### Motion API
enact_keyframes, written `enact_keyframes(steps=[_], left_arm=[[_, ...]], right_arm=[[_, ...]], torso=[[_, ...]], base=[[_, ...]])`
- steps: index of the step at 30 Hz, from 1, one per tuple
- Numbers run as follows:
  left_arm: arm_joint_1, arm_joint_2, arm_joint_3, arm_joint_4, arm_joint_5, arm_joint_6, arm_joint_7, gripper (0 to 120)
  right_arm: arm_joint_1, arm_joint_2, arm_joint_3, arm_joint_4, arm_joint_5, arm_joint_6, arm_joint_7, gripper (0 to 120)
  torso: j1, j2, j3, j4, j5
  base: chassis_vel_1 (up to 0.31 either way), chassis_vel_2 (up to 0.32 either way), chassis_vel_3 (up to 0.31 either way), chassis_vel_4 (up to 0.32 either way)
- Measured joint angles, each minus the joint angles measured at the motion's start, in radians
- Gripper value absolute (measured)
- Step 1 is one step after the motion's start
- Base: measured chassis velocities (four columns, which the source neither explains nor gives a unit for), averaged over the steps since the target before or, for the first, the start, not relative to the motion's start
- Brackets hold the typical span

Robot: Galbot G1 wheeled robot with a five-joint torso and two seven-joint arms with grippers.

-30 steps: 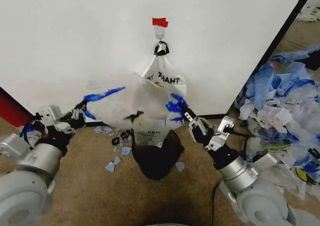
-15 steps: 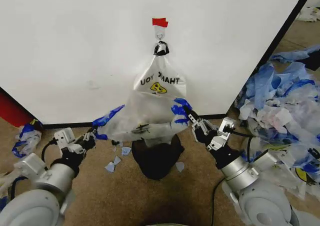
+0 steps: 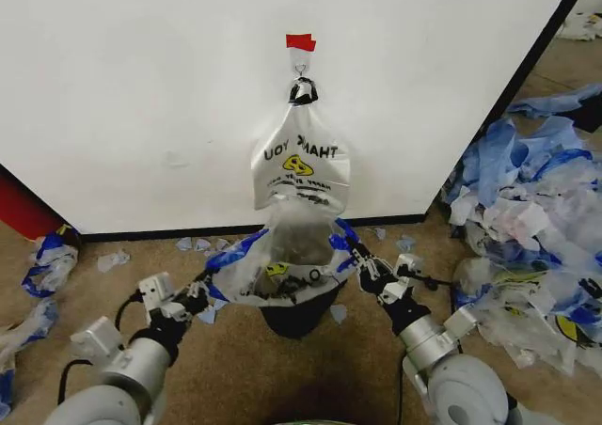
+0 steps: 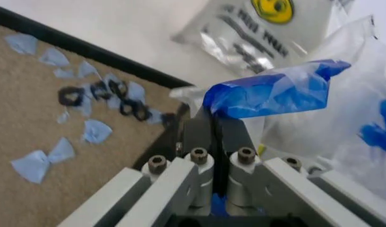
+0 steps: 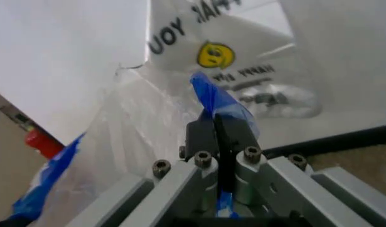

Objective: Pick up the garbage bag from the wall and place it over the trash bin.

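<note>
Blue handles are pinched in both my jaws: the left gripper (image 3: 199, 293) holds one handle and the right gripper (image 3: 360, 263) holds the other, each pair of jaws pressed together on the plastic. Between them the garbage bag (image 3: 282, 260) is off the wall (image 3: 141, 86) and stretched open directly above the trash bin (image 3: 296, 314), its lower part already sagging around the rim. I judge the pick done and the placing well under way; what remains is drawing the mouth down over the rim and letting go. At twelve o'clock from the bin, another smiley bag (image 3: 301, 166) hangs on the hook (image 3: 301, 68).
</note>
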Motion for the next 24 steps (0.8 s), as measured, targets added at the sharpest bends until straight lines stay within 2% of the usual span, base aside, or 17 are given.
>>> enact_keyframes(steps=[3, 15, 24], left_arm=[[-0.004, -0.017, 0.057, 0.0, 0.055, -0.002, 0.006, 0], [0.021, -0.035, 0.164, 0.031, 0.166, -0.005, 0.006, 0], [0.047, -0.027, 0.169, 0.049, 0.19, 0.002, -0.01, 0]], right_arm=[[-0.027, -0.006, 0.005, -0.016, -0.023, 0.0, 0.015, 0], [-0.087, -0.052, 0.019, -0.039, -0.12, 0.004, 0.053, 0], [-0.143, -0.061, 0.03, -0.034, -0.183, 0.012, 0.052, 0]], torso=[[0.0, 0.0, 0.0, 0.0, -0.0001], [0.0, 0.0, 0.0, 0.0, -0.0001], [0.0, 0.0, 0.0, -0.0001, -0.0001]], base=[[0.0, 0.0, 0.0, 0.0], [0.0, 0.0, 0.0, 0.0], [0.0, 0.0, 0.0, 0.0]])
